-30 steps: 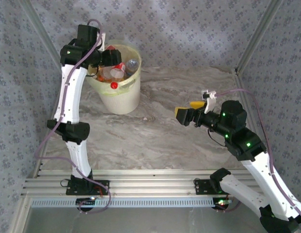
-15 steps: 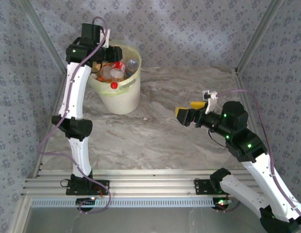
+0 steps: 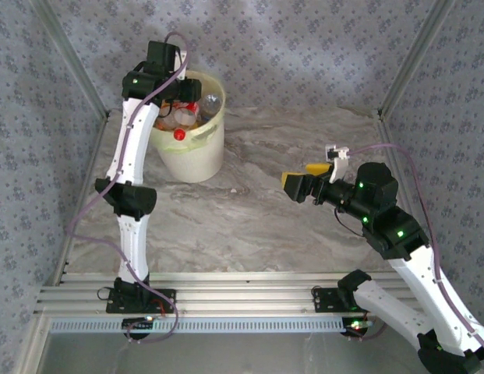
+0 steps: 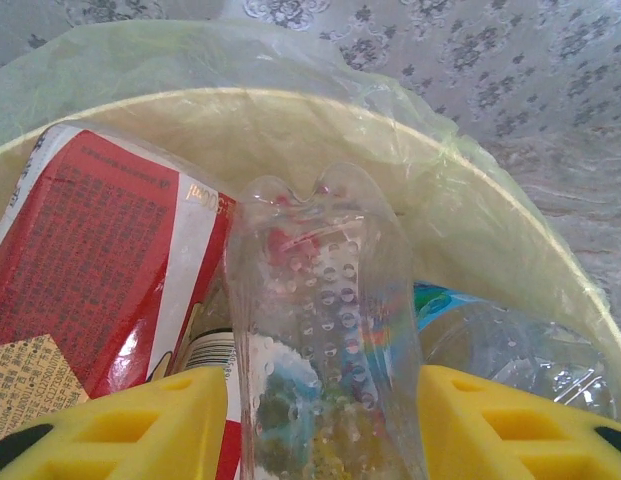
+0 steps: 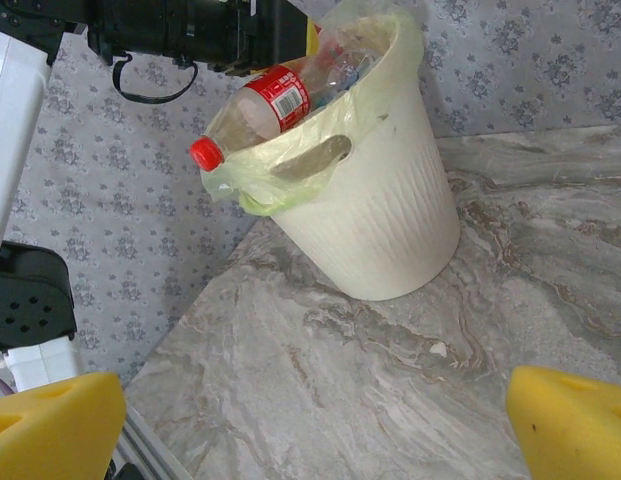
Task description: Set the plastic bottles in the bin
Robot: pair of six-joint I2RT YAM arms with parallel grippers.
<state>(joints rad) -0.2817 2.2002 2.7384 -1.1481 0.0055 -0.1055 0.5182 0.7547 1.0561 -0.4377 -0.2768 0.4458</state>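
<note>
Here, the left gripper (image 4: pixel 325 405) hangs over the bin (image 3: pixel 196 160), which stands at the far left of the table (image 3: pixel 257 226). Its yellow fingers (image 4: pixel 140 420) are partly closed and press either side of a clear bottle (image 4: pixel 320 290) — a grip, by the look of it.

The clear bottle's long axis runs straight out from the left gripper, its lobed base pointing toward the bin's far rim. It sits above the other bottles (image 3: pixel 187 115), inside the circle of the rim. The bin is therefore directly beneath the load, and I judge the next move to be simply letting go.

The clear bottle is see-through and dimpled, with smears of colour low down between the fingers. A red printed carton (image 4: pixel 100 230) lies just to its left. From the right wrist, a red-capped bottle (image 5: pixel 252 110) juts over the rim, cap outward, resting on the pale green liner (image 5: pixel 240 175). The bin is cream, ribbed and heaped full.

The right gripper (image 3: pixel 304 174) is wide open and holds nothing, well apart over the table — the left arm is far nearer.
</note>
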